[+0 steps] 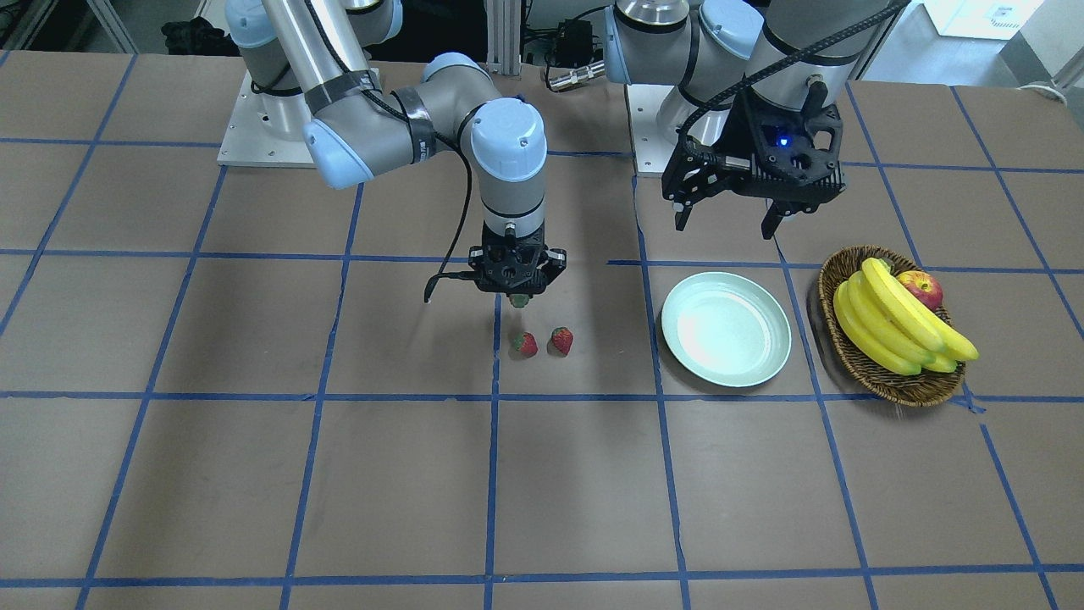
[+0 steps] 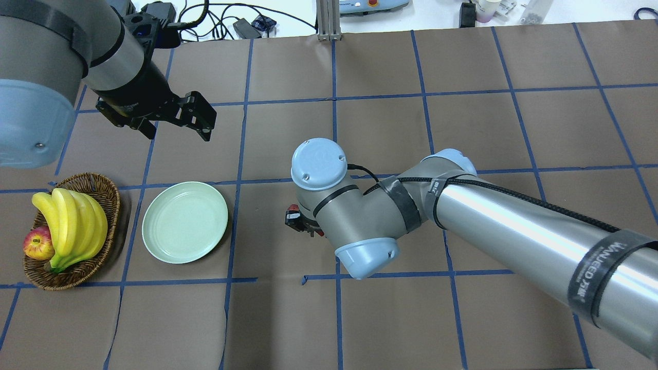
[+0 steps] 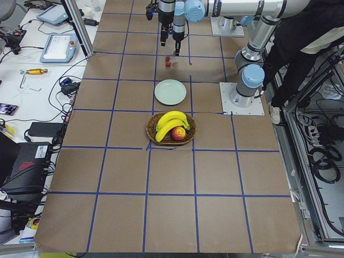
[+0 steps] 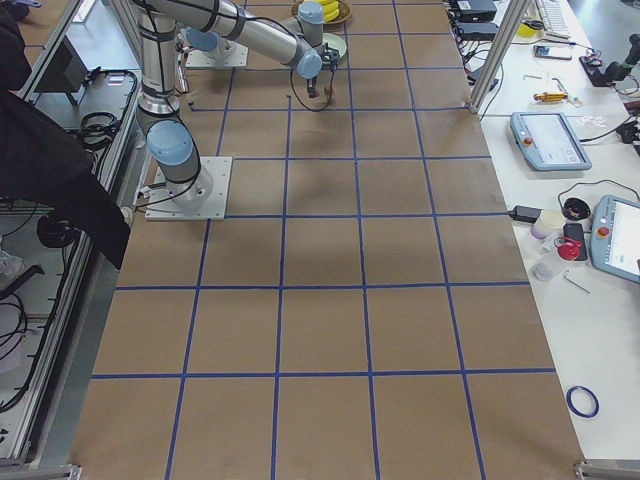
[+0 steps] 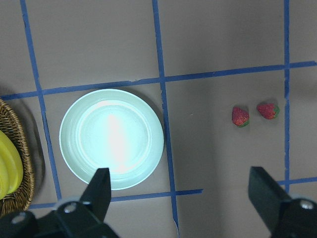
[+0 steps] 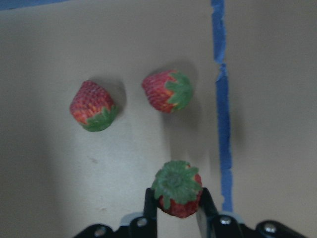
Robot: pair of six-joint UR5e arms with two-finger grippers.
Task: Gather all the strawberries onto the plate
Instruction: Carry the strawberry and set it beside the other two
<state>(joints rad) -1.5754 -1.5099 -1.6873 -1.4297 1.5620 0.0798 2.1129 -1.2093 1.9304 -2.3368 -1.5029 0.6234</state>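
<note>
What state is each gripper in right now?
Left gripper: jaws open, holding nothing.
Right gripper: jaws closed on a strawberry.

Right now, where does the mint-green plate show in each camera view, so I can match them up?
Front-facing: plate right of centre.
Overhead: plate left of centre.
Exterior left: plate upper middle.
Exterior right: plate small, near the top edge.
Left wrist: plate left of centre.
Right wrist: not in view.
Landmark: the wicker basket of bananas sits beside it wherever it shows.
</note>
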